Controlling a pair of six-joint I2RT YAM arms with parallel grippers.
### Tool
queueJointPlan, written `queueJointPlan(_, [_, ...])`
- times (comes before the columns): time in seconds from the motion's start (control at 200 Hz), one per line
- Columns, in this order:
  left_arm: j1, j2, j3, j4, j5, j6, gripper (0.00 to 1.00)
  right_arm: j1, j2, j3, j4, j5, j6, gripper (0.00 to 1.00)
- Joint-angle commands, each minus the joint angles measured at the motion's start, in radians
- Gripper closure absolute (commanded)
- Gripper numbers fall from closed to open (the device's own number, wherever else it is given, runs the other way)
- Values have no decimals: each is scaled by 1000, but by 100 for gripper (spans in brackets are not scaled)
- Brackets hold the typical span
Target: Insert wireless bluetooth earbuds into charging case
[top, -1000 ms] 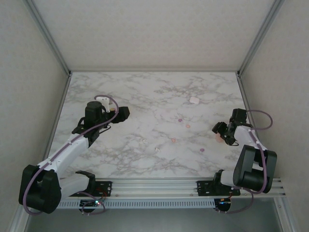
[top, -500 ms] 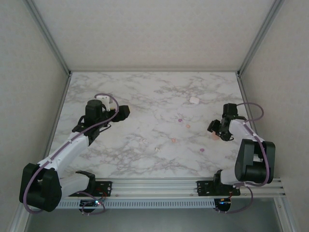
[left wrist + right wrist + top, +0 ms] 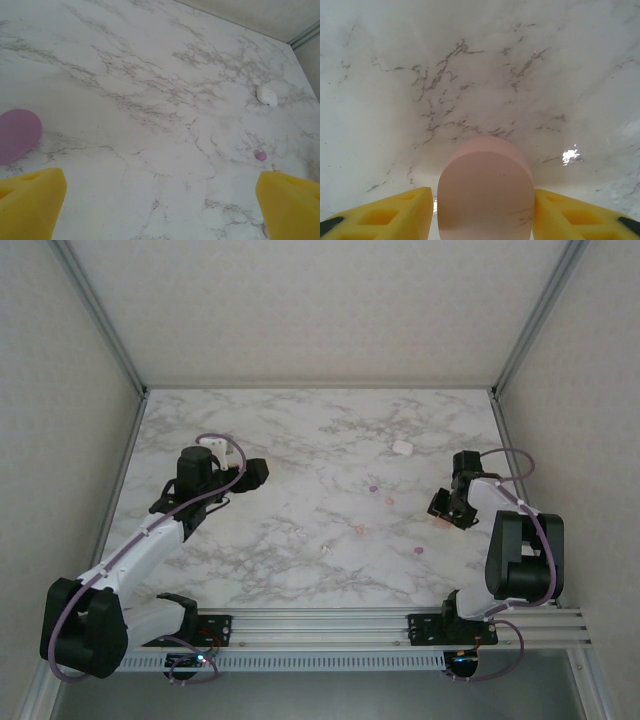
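Earbuds (image 3: 260, 155) lie loose on the marble table (image 3: 300, 430). Reference point for my positions: the white case (image 3: 402, 448). Nearest it, toward the arm bases and slightly left, I see a purple bud (image 3: 373, 488) with a peach bud (image 3: 390, 500) just beside. Further from the white case on that same side lie a second peach bud (image 3: 358, 530) and a second purple bud (image 3: 418, 551), well apart from each other. Right gripper (image 3: 445, 512) is right of the white case and nearer the bases; its yellow fingers (image 3: 385, 215) flank a peach case (image 3: 486, 185) closely on both sides, but I cannot tell whether they press it. Left gripper (image 3: 160, 190) is far left of the white case, fingers spread wide with nothing between them. A purple case (image 3: 17, 135) lies near one of its fingers, well apart from the white case
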Motion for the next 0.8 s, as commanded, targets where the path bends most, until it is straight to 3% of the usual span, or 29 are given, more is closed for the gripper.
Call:
queueJointPlan(0.0, [-4,-8,34,-18,-11,15,3,12,5,26,-46,37,19,47])
queueJointPlan(0.566, [-4,-16,37,-33,-5,15,3,17,70,55,-67,29,29,51])
queueJointPlan(0.796, [-4,-12,43,-31,0,8,3,57,38,52,-51,34,3,61])
